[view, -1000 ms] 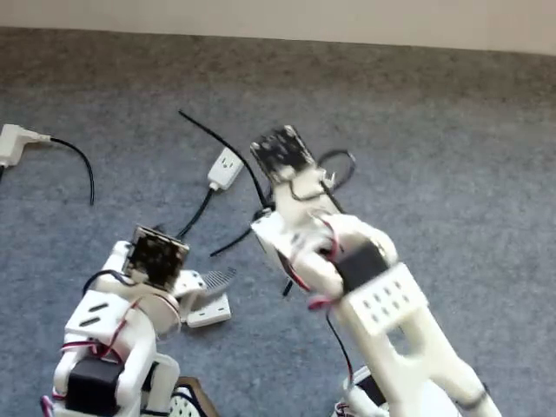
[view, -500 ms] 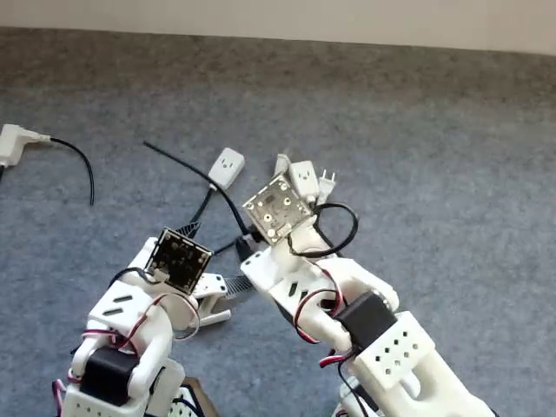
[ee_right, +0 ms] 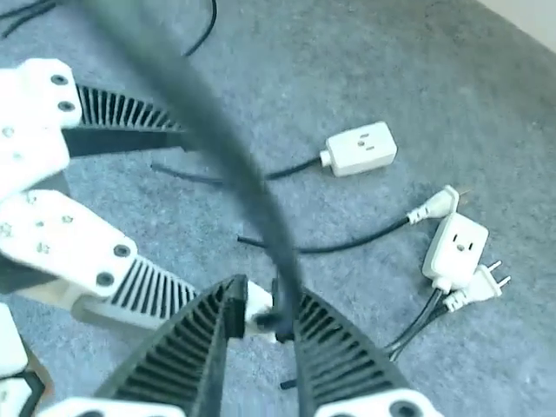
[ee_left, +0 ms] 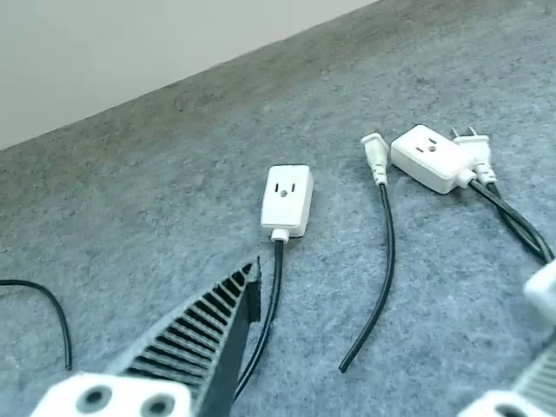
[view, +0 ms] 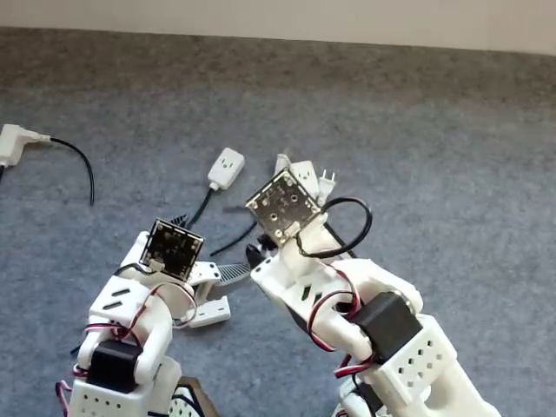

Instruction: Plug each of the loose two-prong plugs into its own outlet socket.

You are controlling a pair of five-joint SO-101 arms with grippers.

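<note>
Right gripper (ee_right: 269, 301) pinched white plug (ee_right: 257, 314); left gripper (ee_right: 187, 215) jaws spread. Outlet socket (ee_left: 286, 198) lay face-up, lengthwise toward far edge of carpet (ee_left: 156, 165).

Illumination is even and diffuse in all three views, and no hard-edged shadow is present. In the high view the grey carpet (view: 452, 130) is uniformly lit. The pale strip (view: 347, 16) along its far edge is the brightest area. The left arm (view: 130, 321) and the right arm (view: 365, 321) cast soft, faint shadows directly beneath themselves. Their white plastic and the white socket (view: 227, 167) are bright without glare. In the right wrist view the plug (ee_right: 257, 314), clamped between the ribbed fingers (ee_right: 339, 356) of the right gripper (ee_right: 268, 304), looks bright. The darkest patches sit under the left arm.
</note>
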